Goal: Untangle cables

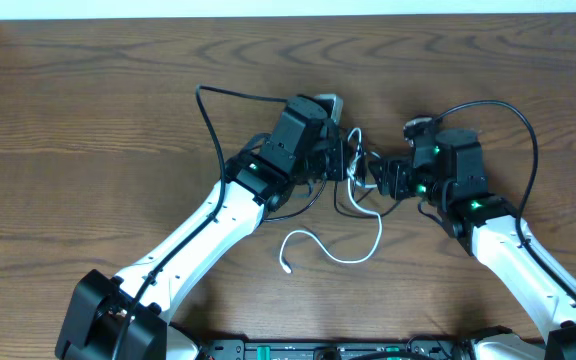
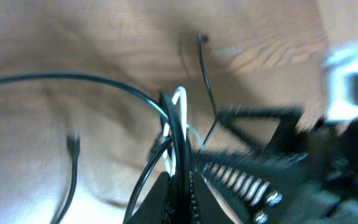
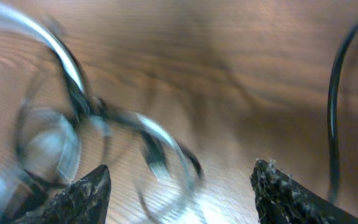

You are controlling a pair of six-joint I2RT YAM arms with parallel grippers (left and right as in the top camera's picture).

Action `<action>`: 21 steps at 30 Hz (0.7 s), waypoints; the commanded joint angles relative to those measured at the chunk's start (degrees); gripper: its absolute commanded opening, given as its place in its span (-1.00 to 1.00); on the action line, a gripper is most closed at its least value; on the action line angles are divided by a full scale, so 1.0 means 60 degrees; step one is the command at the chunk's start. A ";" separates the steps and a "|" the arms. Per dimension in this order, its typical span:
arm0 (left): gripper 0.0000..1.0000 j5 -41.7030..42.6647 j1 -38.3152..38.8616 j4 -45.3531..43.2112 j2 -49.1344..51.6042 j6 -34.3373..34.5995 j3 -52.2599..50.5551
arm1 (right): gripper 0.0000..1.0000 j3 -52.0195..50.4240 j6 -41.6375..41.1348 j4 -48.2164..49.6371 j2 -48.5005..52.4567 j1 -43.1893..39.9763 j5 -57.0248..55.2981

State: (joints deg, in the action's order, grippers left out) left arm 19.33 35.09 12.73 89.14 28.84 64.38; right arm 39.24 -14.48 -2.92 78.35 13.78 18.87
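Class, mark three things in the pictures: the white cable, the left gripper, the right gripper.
white cable (image 1: 353,262), overhead view, its loose loop.
left gripper (image 2: 178,183), left wrist view, between its fingertips.
right gripper (image 3: 179,186), right wrist view, between its fingertips.

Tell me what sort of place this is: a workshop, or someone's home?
Most likely a robotics lab or test bench. A white-and-black left arm and right arm reach over a wooden table, meeting at a tangle of thin white and black cables.

Matt wood-grain table (image 1: 88,120), smooth white cable (image 1: 353,261), glossy plastic arm (image 1: 203,230)
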 commanded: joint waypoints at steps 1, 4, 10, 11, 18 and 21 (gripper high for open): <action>-0.85 0.0313 0.0007 0.0379 -0.0015 0.0102 0.0040 | 0.40 0.0011 -0.0892 0.0590 0.0011 0.0033 0.0943; -0.85 0.0838 0.0007 0.0251 -0.0018 0.0106 0.0040 | 0.38 0.0011 -0.1122 0.0867 0.0011 0.0036 0.0951; -0.85 0.1708 -0.0004 -0.0721 -0.0204 0.0109 0.0044 | 0.38 0.0007 -0.1111 0.0131 0.0197 0.0233 0.0871; -0.85 0.1708 -0.0004 -0.0732 -0.0251 0.0117 0.0044 | 0.38 -0.0004 -0.1107 0.0098 0.0215 0.0240 0.0816; -0.85 0.1923 -0.0004 -0.0747 -0.0954 0.0280 0.0040 | 0.42 -0.0025 -0.1086 0.0131 0.0386 0.0313 0.0834; -0.85 0.1089 -0.0004 -0.0586 -0.0962 0.0204 0.0040 | 0.48 -0.0025 -0.1002 0.0149 0.0386 0.0310 0.1923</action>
State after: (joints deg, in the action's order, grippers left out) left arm 29.67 35.09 8.73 84.09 30.22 64.29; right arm 39.27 -20.64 -1.93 80.20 15.14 24.40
